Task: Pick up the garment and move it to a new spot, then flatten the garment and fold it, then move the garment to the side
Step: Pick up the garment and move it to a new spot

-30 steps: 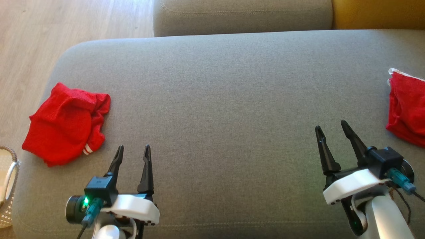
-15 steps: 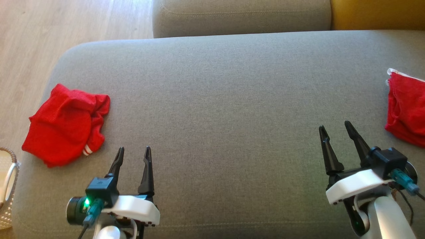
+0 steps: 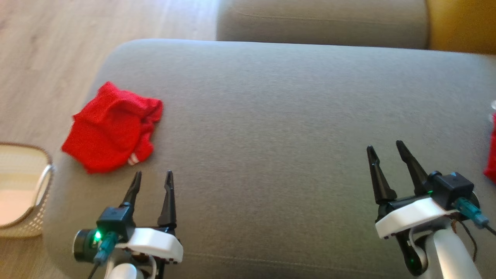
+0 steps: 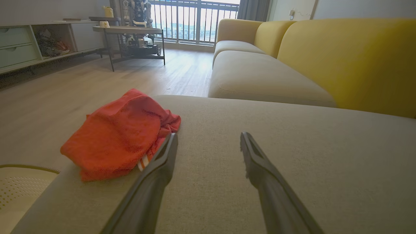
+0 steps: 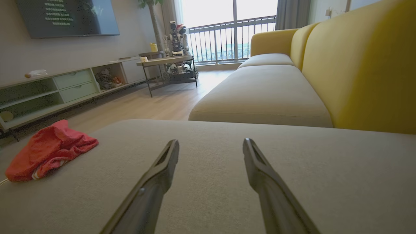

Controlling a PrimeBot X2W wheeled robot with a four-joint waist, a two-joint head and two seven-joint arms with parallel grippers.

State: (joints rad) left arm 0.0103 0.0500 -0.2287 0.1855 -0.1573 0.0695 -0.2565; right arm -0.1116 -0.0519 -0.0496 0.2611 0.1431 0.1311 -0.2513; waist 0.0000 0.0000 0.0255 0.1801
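Both your grippers point forward, wide open and empty: left gripper [image 3: 154, 173] just beside the garment [image 3: 112, 131] at the cushion [image 3: 271, 128] edge, right gripper [image 3: 384, 145] well apart from it, bare cushion between.

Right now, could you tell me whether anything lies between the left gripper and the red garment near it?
Nothing visible does. The open left gripper points across bare grey cushion toward the crumpled red garment, which lies just ahead and to its left. The basket sits off the cushion's edge, out of that path.
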